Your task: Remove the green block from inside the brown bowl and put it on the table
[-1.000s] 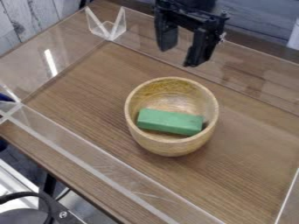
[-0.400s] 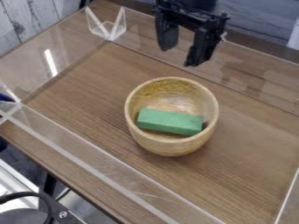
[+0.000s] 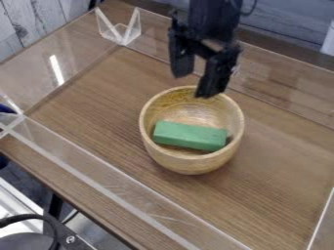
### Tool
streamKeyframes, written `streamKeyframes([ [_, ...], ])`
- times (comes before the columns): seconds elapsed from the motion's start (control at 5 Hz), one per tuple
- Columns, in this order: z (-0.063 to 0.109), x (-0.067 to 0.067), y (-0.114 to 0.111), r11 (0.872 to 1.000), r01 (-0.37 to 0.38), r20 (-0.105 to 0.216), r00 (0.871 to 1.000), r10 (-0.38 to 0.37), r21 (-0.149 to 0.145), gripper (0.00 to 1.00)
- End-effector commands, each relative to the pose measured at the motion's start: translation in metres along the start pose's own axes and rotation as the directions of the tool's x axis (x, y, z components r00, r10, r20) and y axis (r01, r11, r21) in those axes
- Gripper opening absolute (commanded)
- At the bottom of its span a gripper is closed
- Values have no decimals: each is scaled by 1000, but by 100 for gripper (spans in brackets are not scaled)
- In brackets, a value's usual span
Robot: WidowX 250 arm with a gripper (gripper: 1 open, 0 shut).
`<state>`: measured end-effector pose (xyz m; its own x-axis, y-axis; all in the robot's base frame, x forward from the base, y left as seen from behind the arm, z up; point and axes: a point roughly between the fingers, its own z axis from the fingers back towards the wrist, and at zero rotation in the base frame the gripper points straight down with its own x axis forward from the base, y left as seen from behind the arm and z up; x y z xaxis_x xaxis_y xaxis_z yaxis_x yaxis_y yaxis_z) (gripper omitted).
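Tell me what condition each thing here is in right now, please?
claw: open, empty, pointing down above the bowl's far rim.
green block: lying flat inside the bowl, untouched.
brown bowl: upright on the table, holding the block.
table: bare wood around the bowl, with clear walls along its edges.

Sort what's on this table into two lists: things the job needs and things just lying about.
Needed for the job:
- green block, lying inside the bowl
- brown bowl
- table, where the block must go
- gripper, open above the bowl's far rim

Just lying about:
- clear plastic walls around the table
- small clear plastic stand at the far corner
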<state>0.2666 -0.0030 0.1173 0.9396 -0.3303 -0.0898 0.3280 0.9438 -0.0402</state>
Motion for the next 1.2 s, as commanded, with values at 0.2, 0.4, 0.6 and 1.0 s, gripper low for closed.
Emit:
streamKeyframes([
  [0.2, -17, -12, -1, 994, 100, 37, 994, -101, 36, 100],
  [0.4, -30, -10, 3, 994, 100, 25, 995, -101, 32, 100],
  [0.6, -40, -9, 6, 994, 101, 13, 995, -101, 29, 100],
  [1.0, -59, -5, 8, 994, 108, -17, 994, -108, 18, 100],
])
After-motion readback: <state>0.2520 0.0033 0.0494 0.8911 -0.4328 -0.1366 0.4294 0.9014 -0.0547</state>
